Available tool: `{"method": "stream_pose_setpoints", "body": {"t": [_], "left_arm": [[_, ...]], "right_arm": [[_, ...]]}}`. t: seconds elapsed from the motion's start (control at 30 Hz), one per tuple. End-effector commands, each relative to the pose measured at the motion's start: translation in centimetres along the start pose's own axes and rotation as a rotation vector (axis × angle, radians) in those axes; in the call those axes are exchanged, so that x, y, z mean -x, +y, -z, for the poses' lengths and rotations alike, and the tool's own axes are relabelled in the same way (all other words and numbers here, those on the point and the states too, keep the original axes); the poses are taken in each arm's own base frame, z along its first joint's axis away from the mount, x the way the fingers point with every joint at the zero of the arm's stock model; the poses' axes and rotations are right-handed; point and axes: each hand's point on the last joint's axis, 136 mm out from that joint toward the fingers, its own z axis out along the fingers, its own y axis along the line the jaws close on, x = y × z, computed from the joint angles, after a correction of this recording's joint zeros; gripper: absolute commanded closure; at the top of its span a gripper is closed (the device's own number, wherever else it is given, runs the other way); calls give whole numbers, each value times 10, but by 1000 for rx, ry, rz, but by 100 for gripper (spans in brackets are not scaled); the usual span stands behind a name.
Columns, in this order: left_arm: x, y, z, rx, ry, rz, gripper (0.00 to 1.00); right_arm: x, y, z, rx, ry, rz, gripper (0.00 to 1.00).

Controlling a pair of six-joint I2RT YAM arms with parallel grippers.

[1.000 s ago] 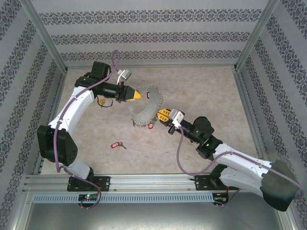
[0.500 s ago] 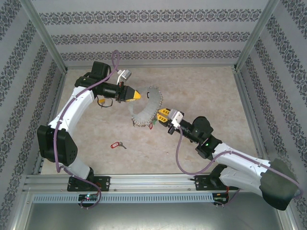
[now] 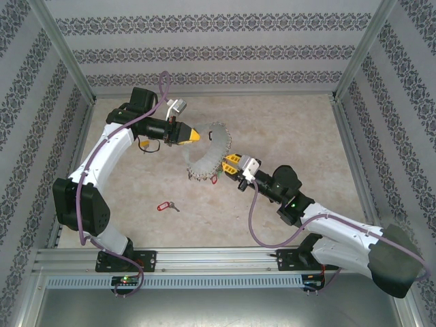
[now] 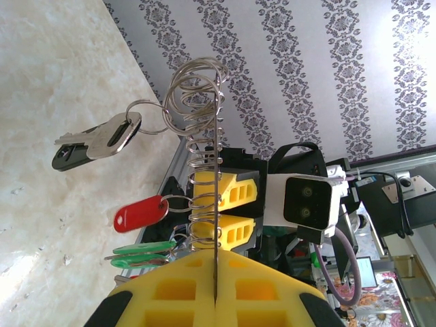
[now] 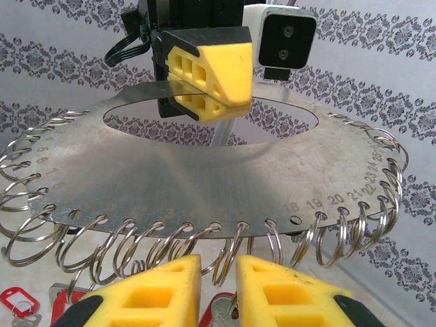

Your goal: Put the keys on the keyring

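The keyring (image 3: 216,140) is a flat silver ring plate with numbered holes and many small split rings along its rim. My left gripper (image 3: 194,135) is shut on its edge and holds it above the table; the left wrist view shows the keyring (image 4: 216,204) edge-on between the closed yellow fingers (image 4: 177,293). Keys with a black tag (image 4: 95,143), a red tag (image 4: 139,213) and green tags (image 4: 139,253) hang from its rings. My right gripper (image 3: 228,162) is at the keyring's near rim (image 5: 225,184). The right gripper (image 5: 218,266) is slightly open, with a split ring and a key head (image 5: 225,315) in the gap. One red-tagged key (image 3: 163,206) lies on the table.
Patterned walls and aluminium posts (image 3: 68,65) enclose the beige table (image 3: 286,129). The two arms meet at the middle of the table. The red-tagged key lies near the left arm's base, with bare table to the right and at the back.
The right gripper has crept slightly toward the keyring's rim and its jaws have parted a little. The left arm and the keyring have stayed still.
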Motion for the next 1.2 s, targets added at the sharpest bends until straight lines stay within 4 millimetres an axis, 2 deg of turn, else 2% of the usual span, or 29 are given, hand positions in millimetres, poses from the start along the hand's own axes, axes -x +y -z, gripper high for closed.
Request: {"method": "stream_pose_setpoints", "body": {"t": [0.0,0.43,0.67,0.77,1.0,1.17], "left_arm": [[-3,-32,3,-68,9,-64,100],[-5,-33,3,-71,11,-65,100],[-5,-32,3,-68,11,-66,100],[-3,-29,4,-50,4,-64,100],[-3,-7,4,-26,1,-30,100],[-4,28,-3,1,20,1,100]], "right_arm": [[17,-6,-6,-25,-40,19,80],[22,-19,-9,-87,-42,32,85],[26,-17,-8,-70,-53,37,99],[25,-15,-6,-59,-47,34,100],[13,-15,2,-67,-5,41,100],[0,-21,6,-42,52,55,100]]}}
